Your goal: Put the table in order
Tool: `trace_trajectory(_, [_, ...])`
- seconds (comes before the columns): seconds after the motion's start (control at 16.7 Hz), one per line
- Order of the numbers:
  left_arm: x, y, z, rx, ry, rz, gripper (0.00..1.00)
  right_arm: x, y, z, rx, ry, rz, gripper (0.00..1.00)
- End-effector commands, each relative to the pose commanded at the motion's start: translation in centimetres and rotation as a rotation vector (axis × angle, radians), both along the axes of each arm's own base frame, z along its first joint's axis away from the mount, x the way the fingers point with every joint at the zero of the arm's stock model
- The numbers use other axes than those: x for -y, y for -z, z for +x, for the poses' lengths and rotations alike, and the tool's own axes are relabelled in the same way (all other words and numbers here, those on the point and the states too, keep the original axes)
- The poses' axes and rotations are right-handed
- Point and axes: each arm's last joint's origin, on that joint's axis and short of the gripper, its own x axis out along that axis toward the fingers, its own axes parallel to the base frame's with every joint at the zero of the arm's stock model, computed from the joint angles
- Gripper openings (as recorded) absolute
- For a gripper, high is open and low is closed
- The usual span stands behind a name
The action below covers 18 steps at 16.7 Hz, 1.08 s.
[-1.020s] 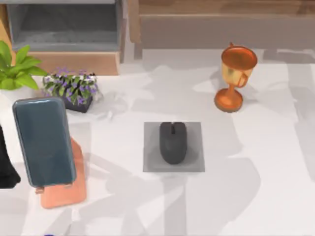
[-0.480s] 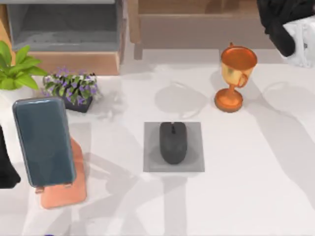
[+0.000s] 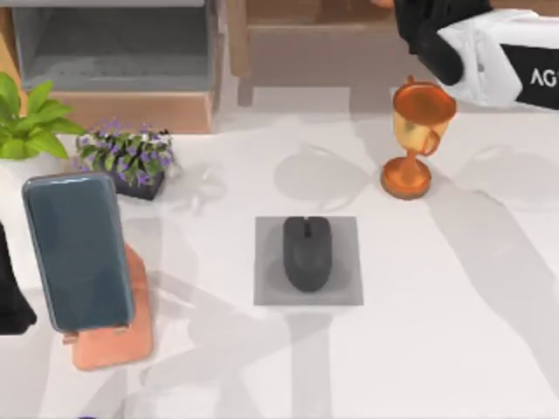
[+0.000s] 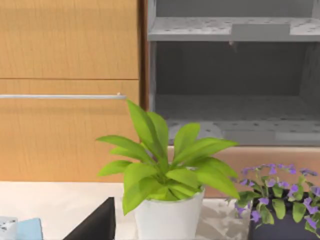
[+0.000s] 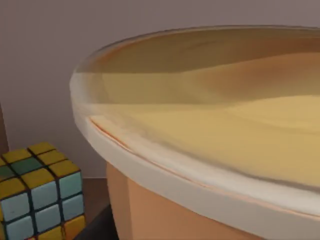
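On the near part of the white surface (image 3: 454, 332) a dark-screened phone (image 3: 77, 250) leans on its orange stand (image 3: 122, 336) at the left side, with the parked left arm's black bulk (image 3: 10, 301) at the very left edge beside it; whether its pincer is released or clenched I cannot tell. In the middle, a black mouse (image 3: 307, 253) lies squarely on the small grey mat (image 3: 345, 288), which looks like a step already settled. Farther back on the left stand a green plant in a white pot (image 4: 167, 200) and, just beside it, a dark planter of purple flowers (image 3: 127, 160). At the right rear an orange trophy (image 3: 417, 135) stands upright on the surface, and the right arm (image 3: 498, 61) reaches in above and behind it toward the wooden shelf unit (image 3: 349, 44); its pincer's state I cannot tell either. The right wrist view looks close at a wide cream-rimmed orange bowl (image 5: 210, 150) with a colourful puzzle cube (image 5: 40, 192) beside it. As a judgement, the tidying is partly done, and the trophy likely remains to be stowed.
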Motion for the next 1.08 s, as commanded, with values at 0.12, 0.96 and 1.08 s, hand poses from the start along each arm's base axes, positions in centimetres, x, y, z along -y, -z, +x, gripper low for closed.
trace_trajectory(0.12, [0.00,0.00,0.00,0.000,0.000,0.000,1.00,0.00,0.00,0.00,0.000,0.000,0.000,0.00])
trace_trajectory(0.96, [0.00,0.00,0.00,0.000,0.000,0.000,1.00,0.00,0.00,0.00,0.000,0.000,0.000,0.23])
trace_trajectory(1.08, [0.00,0.00,0.00,0.000,0.000,0.000,1.00,0.00,0.00,0.00,0.000,0.000,0.000,0.38])
